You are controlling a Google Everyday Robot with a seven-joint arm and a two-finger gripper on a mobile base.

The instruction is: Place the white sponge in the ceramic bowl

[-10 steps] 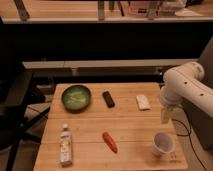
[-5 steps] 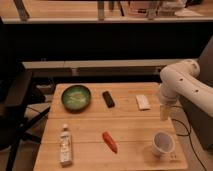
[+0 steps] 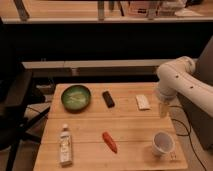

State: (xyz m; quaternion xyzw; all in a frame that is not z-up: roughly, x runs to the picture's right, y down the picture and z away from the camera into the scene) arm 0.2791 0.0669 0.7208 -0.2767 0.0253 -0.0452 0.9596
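The end effector [image 3: 163,109] hangs over the right edge of the tabletop [image 3: 131,129], fingers spread wide and holding nothing. The white sponge [image 3: 143,102] lies flat well below it, off to the left, not touching. Past a black bar [image 3: 108,99], the ceramic bowl [image 3: 76,97] sits well apart.

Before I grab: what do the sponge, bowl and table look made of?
White sponge: flat matte pad, probably foam. Ceramic bowl: mottled green, dark rim, looks glazed. Table: pale wood, judging by colour and faint plank lines. The claw hangs open well above the sponge, off to its right, near the table edge, empty.
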